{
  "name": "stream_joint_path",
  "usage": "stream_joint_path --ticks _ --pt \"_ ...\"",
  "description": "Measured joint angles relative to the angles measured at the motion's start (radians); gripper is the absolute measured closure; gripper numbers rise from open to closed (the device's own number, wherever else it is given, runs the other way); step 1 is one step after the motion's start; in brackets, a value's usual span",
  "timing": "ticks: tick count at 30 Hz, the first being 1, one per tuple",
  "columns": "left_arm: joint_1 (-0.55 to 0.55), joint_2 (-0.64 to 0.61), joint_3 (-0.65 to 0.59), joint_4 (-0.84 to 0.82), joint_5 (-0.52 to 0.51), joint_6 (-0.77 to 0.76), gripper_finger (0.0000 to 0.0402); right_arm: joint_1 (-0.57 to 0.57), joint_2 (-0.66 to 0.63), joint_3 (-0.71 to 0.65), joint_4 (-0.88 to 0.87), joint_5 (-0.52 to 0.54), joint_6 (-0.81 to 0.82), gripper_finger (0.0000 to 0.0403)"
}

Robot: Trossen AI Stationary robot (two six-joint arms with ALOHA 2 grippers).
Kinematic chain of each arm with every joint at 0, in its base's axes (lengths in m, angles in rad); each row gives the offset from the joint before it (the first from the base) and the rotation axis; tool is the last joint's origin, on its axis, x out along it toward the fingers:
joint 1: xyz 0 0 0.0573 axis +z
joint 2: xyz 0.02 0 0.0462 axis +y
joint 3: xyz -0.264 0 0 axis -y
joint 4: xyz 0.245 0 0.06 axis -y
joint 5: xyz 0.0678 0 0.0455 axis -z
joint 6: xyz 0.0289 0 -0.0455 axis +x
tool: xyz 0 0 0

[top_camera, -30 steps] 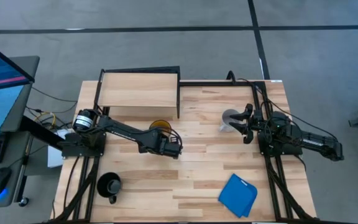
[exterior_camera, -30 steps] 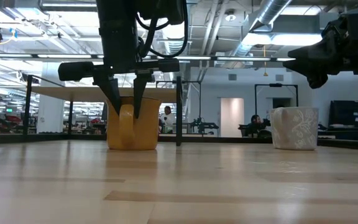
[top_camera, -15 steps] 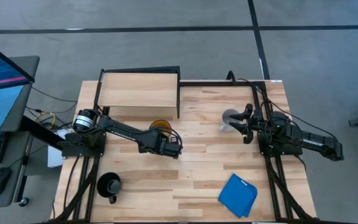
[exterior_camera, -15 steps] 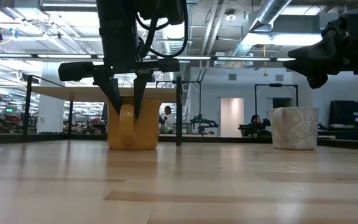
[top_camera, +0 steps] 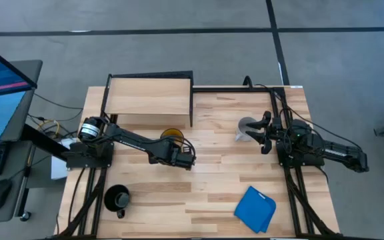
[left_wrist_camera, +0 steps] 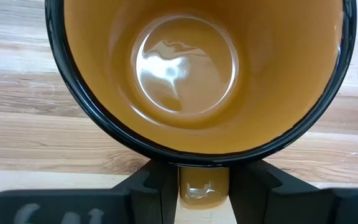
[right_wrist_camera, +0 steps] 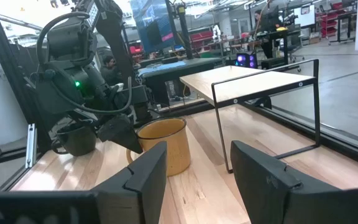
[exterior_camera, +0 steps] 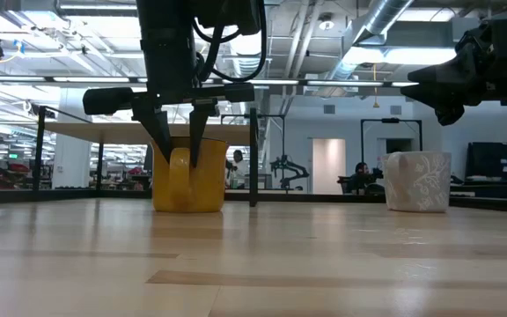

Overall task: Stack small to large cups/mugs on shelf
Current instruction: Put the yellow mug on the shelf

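Note:
The yellow-orange mug (top_camera: 171, 135) stands upright on the table just in front of the shelf (top_camera: 149, 99), its handle turned to the near edge. My left gripper (exterior_camera: 180, 157) points down over that handle and is part open around it. The pale grey-white mug (top_camera: 245, 126) stands on the table's right half. My right gripper (top_camera: 262, 133) hovers open beside and above it (exterior_camera: 447, 88), touching nothing. The glossy black mug (top_camera: 117, 198) sits at the near left. My left gripper has the yellow mug's handle (left_wrist_camera: 204, 190) between its two part-open fingers (exterior_camera: 161, 132), coming from above and pointing down. One finger is at each flat side of the handle loop. The mug stays upright with its base on the table.
A blue folded cloth (top_camera: 255, 208) lies at the near right. The shelf's black frame post (exterior_camera: 253, 158) stands close beside the yellow mug. Bare wooden tabletop (top_camera: 212, 173) lies between the two arms.

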Motion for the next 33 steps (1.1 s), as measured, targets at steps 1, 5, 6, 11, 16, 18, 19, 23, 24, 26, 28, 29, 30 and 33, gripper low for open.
stream_joint_path --ticks 1,5,6,11,16,18,19,23,24,26,28,29,30,33 --pt "0.0 0.0 0.0 0.0 0.0 0.0 0.03 0.0 0.0 0.0 0.0 0.0 0.0 0.0202" --pt "0.0 0.0 0.0 0.0 0.0 0.0 0.03 0.0 0.0 0.0 0.0 0.0 0.0 0.0202" --pt "0.0 0.0 0.0 0.0 0.0 0.0 0.03 0.0 0.0 0.0 0.0 0.0 0.0 0.0202" --pt "0.0 0.0 0.0 0.0 0.0 0.0 0.03 0.0 0.0 0.0 0.0 0.0 0.0 0.0202" --pt "0.0 0.0 0.0 0.0 -0.001 0.0 0.03 0.0 0.0 0.0 0.0 0.0 0.0 0.0202" --pt "0.0 0.0 0.0 0.0 -0.002 0.0 0.03 0.0 0.0 0.0 0.0 0.0 0.0 0.0202" --pt "0.0 0.0 0.0 0.0 -0.002 0.0 0.03 0.0 0.0 0.0 0.0 0.0 0.0 0.0202" --pt "0.0 0.0 0.0 0.0 -0.002 0.0 0.0301 0.0 0.0 0.0 0.0 0.0 0.0 0.0202" --pt "0.0 0.0 0.0 0.0 -0.002 0.0 0.0301 0.0 0.0 0.0 0.0 0.0 0.0 0.0202" --pt "0.0 0.0 0.0 0.0 -0.001 0.0 0.0301 0.0 0.0 0.0 0.0 0.0 0.0 0.0202" --pt "0.0 0.0 0.0 0.0 0.0 0.0 0.0301 0.0 0.0 0.0 0.0 0.0 0.0 0.0202" --pt "0.0 0.0 0.0 0.0 0.0 0.0 0.0301 0.0 0.0 0.0 0.0 0.0 0.0 0.0202" --pt "0.0 0.0 0.0 0.0 0.0 0.001 0.0301 0.0 0.0 0.0 0.0 0.0 0.0 0.0202" --pt "0.001 0.0 0.0 -0.001 0.005 0.022 0.0301 0.0 0.0 0.0 0.0 0.0 0.0 0.0202"
